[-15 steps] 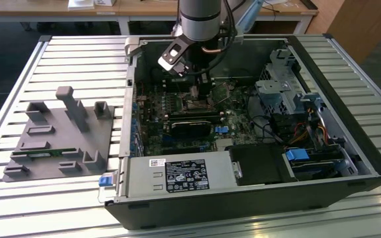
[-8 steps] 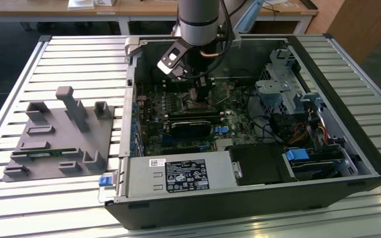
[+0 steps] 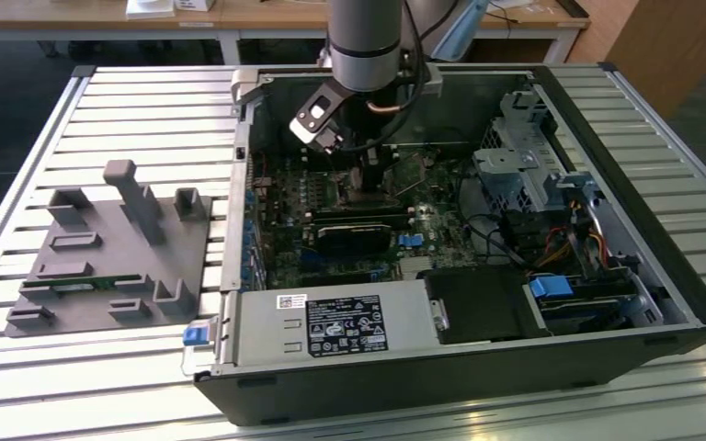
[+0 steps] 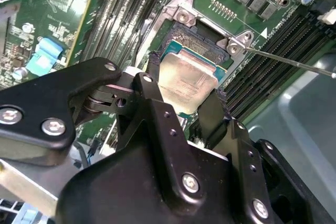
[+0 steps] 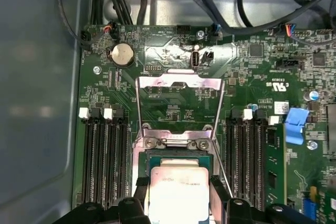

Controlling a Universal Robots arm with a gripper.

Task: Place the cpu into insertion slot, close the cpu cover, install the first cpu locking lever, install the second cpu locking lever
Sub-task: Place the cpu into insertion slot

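— What does the exterior view give?

— The arm [image 3: 366, 37] reaches down into an open computer case [image 3: 451, 372] lying on a slatted table [image 3: 144, 101]. Its gripper [image 3: 371, 176] hangs low over the motherboard [image 3: 341, 262], towards the case's far wall. On the exterior view's left, close beside the case, a grey fixture [image 3: 108, 248] rests on the table.

— And the second wrist view?

— There the two black fingers [image 4: 153, 74] are clamped on the cpu [image 4: 186, 80], one on each opposite edge, with its dull silver top facing up. The chip is held over the insertion slot [image 4: 202, 39]. The part of the slot away from the gripper lies bare and dark past the chip's edge. Whether the chip touches the socket cannot be told. A thin locking lever [image 4: 289, 60] juts out from one corner of the slot's metal rim.

— And the first wrist view?

— It shows the same grasp: the cpu [image 5: 178, 192] sits between the fingers, over the gripper's side of the metal-rimmed square. On the side away from the gripper, the cpu cover [image 5: 178, 81] stands open, its frame and window folded back over the board. Memory slots [image 5: 100, 156] flank the socket on both sides. A coin cell [image 5: 122, 54] sits past the cover.
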